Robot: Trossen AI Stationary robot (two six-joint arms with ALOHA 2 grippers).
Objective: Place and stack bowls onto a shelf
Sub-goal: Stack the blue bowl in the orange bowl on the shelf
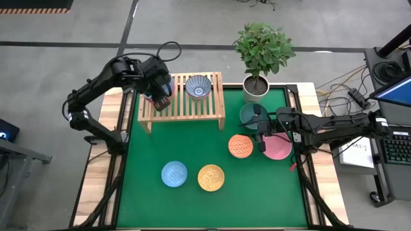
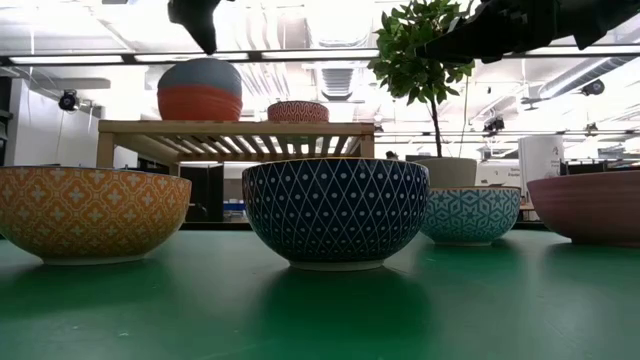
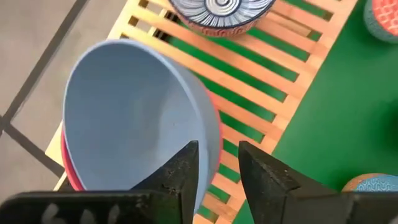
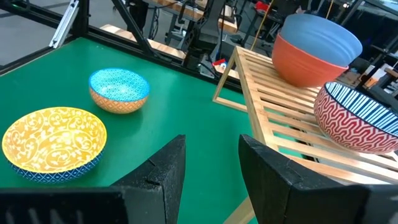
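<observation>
**Dark blue bowl (image 2: 336, 210) nearest the low camera; two bowls stacked on the shelf**

Seen from above, the green table (image 1: 192, 144) carries a light-wood shelf (image 1: 186, 110) at its far side. A potted plant (image 1: 263, 48) stands just beside the shelf.

On the shelf's left end a red bowl (image 2: 200, 103) holds a grey-blue bowl (image 3: 137, 118) nested inside it. A red-patterned bowl (image 1: 198, 87), striped blue inside, sits alone on the right end.

The low view shows only the bowls' outsides and the high view only their insides. The dark blue bowl is yellow inside. The orange-sided bowl (image 2: 90, 215) on its left is light blue inside. The light blue-sided bowl (image 2: 470, 213) on its right is orange inside. A pink bowl (image 1: 279, 149) and a teal bowl (image 1: 247, 117) sit on the right, both empty.

The left gripper (image 1: 162, 99) hangs just above the stack. Its fingers (image 3: 183, 171) are spread and released on either side of the grey-blue rim.

The right gripper (image 1: 262, 142) is between the pink bowl and the orange-inside one. Its fingers (image 4: 155, 174) are parted and hold nothing.
</observation>
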